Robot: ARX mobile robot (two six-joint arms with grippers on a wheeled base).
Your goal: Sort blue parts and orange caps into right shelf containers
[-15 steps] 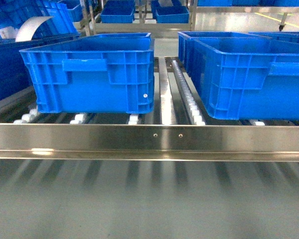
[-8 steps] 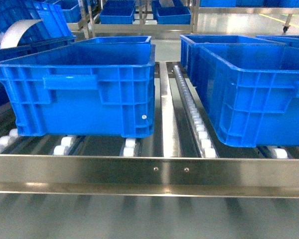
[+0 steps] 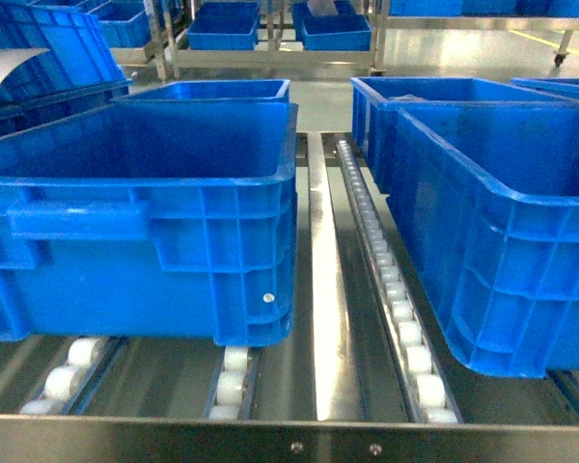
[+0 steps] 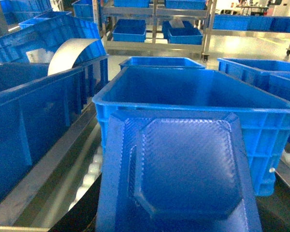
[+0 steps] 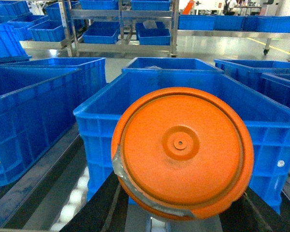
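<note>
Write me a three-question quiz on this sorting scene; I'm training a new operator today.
1. True or false: the orange cap already lies inside a crate.
2. What fills the left wrist view? A) blue part B) orange cap C) white tape roll
3. Fill in: the left front crate rests on white ____.
Key: 1 false, it is outside the crates; 2 A; 3 rollers.

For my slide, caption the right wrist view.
Orange cap held up before an open blue crate on the roller shelf, more crates behind.
</note>
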